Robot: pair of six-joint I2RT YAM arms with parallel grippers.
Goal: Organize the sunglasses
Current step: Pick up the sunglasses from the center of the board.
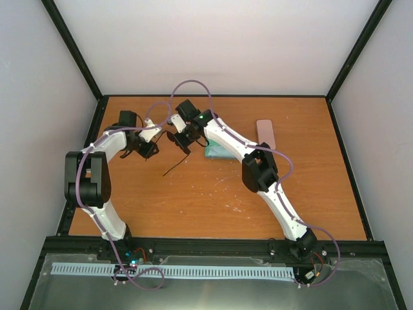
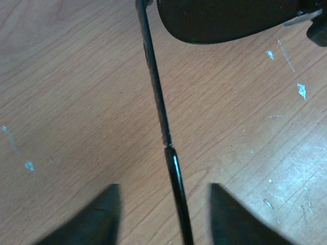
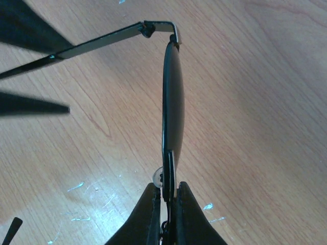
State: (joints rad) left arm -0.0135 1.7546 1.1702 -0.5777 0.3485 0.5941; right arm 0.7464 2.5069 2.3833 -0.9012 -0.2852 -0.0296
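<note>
Step in hand: handling the black sunglasses above the surface [image 1: 193, 206], judged to be the folding of a temple arm before the pair is put away.

1. Left gripper [image 2: 163, 199]: the fingers [image 2: 92, 219] stand partly apart. The thin black temple arm [image 2: 156, 92] runs between them without visibly touching either one. They have hold of nothing.
2. Black sunglasses [image 3: 172, 107]: the pair is held in the air at the far left-centre of the surface, between the two grippers. In the right wrist view the lens is edge-on and the temple arm is swung out at the hinge, pointing towards the left gripper. In the top view a thin black arm slants down towards the near edge.
3. Right gripper [image 3: 166, 204]: the fingers [image 3: 143, 219] are closed on the frame at the nose-pad end of the lens. This gripper alone carries the pair.

Next move, as a judgement: the left fingers either close on the temple arm again or push it sideways to swing it flat against the lens. The right gripper must keep the frame steady. The hinge is slender, so the push should be light and made close to the hinge.

Surroundings: a light-blue case [image 1: 218, 154] lies just right of the grippers, partly under the right arm. A pink case [image 1: 265, 134] lies farther right, well apart. The two wrists are close together and leave little room to turn. The red pair is not visible in any view.
</note>
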